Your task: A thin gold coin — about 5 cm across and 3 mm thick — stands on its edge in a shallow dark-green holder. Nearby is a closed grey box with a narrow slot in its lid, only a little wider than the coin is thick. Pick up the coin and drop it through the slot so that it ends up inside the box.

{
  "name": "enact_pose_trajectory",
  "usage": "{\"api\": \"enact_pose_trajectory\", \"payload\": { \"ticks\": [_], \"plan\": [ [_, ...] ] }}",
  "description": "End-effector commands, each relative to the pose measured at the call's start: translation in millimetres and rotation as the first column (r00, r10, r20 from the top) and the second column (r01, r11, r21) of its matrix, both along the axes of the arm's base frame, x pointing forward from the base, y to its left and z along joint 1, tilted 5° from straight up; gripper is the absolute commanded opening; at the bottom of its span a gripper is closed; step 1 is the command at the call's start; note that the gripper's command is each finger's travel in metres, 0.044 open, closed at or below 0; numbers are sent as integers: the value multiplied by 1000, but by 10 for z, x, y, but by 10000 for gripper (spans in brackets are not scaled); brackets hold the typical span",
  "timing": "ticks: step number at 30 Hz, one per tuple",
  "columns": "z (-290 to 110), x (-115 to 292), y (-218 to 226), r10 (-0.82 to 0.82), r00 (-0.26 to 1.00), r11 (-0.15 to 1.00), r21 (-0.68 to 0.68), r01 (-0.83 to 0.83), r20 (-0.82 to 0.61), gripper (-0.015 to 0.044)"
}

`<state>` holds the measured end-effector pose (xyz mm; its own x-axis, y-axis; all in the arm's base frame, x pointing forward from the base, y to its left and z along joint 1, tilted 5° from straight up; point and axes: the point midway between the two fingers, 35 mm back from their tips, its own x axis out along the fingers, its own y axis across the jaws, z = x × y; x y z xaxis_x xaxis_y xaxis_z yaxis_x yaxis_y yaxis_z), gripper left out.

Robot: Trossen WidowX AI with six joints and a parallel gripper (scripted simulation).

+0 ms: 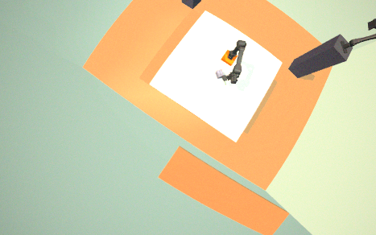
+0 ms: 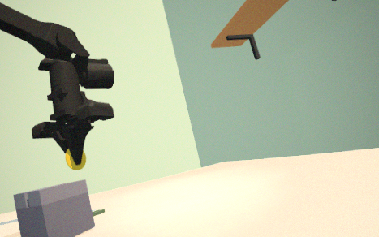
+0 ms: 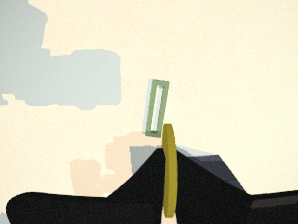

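My gripper (image 2: 75, 156) (image 3: 165, 155) is shut on the gold coin (image 2: 72, 161) (image 3: 169, 171), which it holds on edge, high above the table. In the wrist view the empty green holder (image 3: 157, 107) lies on the table below, just beyond the coin. In the exterior view the holder (image 2: 98, 212) shows as a thin green strip beside the grey box (image 2: 53, 208), which stands on the table below and slightly left of the coin. The slot in the box's lid (image 2: 28, 199) shows near its left end. In the top view the arm (image 1: 237, 60) and the box (image 1: 220, 74) are tiny.
The white table top (image 1: 204, 72) sits on an orange floor area (image 1: 112, 52). A dark post with a camera arm (image 1: 321, 56) stands off the table's right corner. An orange shelf with a dark bracket (image 2: 247, 18) hangs high in the background.
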<state>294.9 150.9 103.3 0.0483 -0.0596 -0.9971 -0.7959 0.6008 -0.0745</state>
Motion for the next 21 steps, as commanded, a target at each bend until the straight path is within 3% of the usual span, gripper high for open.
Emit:
{"api": "enact_pose_trajectory", "payload": {
  "ticks": [1, 21],
  "plan": [
    [13, 6, -19, 56, 998, 998, -3, -56, -1, 0],
    [50, -9, -455, 58, 998, 998, -7, -58, -2, 0]
  ]
}}
